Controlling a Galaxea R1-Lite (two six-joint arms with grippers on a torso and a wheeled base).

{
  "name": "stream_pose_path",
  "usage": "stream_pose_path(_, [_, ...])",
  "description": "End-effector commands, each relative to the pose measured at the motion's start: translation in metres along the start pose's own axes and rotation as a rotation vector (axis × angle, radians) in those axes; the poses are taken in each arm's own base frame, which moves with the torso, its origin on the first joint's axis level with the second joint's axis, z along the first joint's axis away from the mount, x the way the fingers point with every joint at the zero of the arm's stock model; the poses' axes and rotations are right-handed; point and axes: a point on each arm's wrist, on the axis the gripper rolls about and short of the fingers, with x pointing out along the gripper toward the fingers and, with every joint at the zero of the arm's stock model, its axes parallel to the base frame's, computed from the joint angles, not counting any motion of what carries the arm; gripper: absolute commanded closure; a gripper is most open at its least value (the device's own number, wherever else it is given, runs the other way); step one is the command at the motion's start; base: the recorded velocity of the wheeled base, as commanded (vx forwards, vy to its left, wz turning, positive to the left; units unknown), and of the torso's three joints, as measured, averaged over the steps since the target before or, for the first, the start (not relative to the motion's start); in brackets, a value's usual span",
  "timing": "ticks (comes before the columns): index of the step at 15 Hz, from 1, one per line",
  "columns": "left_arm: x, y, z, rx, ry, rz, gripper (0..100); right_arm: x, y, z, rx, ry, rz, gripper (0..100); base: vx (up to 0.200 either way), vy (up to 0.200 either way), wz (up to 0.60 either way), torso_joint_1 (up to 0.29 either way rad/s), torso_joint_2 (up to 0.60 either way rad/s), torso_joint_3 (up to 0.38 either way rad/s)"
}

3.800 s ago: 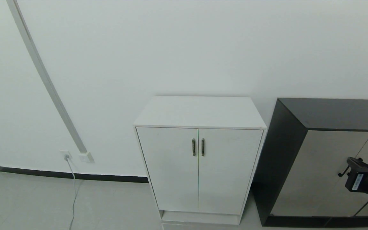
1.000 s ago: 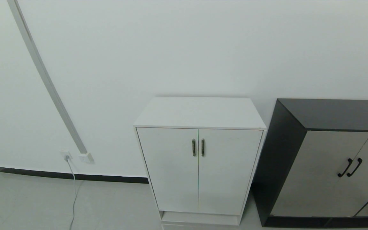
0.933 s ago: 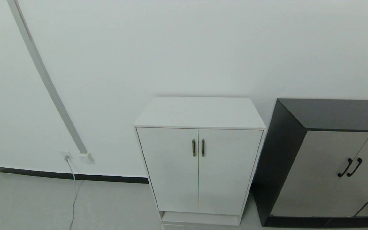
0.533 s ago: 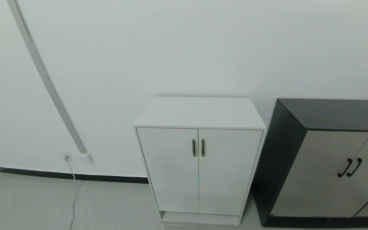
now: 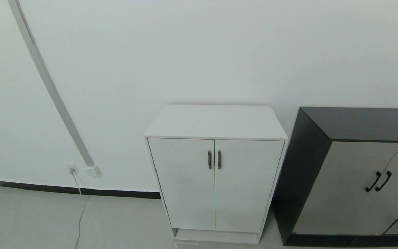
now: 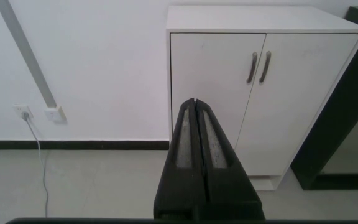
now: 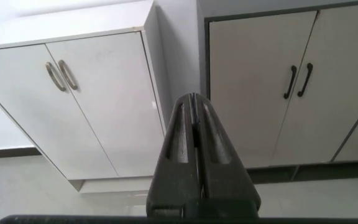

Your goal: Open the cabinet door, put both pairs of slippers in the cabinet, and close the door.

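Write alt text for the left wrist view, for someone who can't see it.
The left hand, shut and empty, points toward a white cabinet with both doors closed, its two handles side by side at the middle. A black cabinet stands beside it, and a plugged-in wall socket sits low on the wall.

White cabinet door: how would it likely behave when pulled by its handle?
Likely swings as a rigid panel about its outer edge, since the doors meet midway. The slim handle looks smooth, so may slip. The narrow cabinet might shift.
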Motion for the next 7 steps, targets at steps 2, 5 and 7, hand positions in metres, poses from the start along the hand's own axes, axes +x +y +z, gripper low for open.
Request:
stream_pose_path(2, [0.0001,0.0,0.0,0.0,0.001,-0.001,100,0.0,0.0001,0.0003,-0.001,0.0,0.003,100,0.0,0.0,0.0,0.0,0.0,0.0])
stream_pose_path(5, [0.0001,0.0,0.0,0.0,0.001,0.001,100,-0.0001,0.0002,0.0003,-0.007,0.0,0.007,100,0.0,0.0,0.0,0.0,0.0,0.0])
stream_pose_path(7, [0.0001,0.0,0.0,0.0,0.001,0.001,100,-0.0001,0.0002,0.0003,-0.007,0.0,0.007,100,0.0,0.0,0.0,0.0,0.0,0.0])
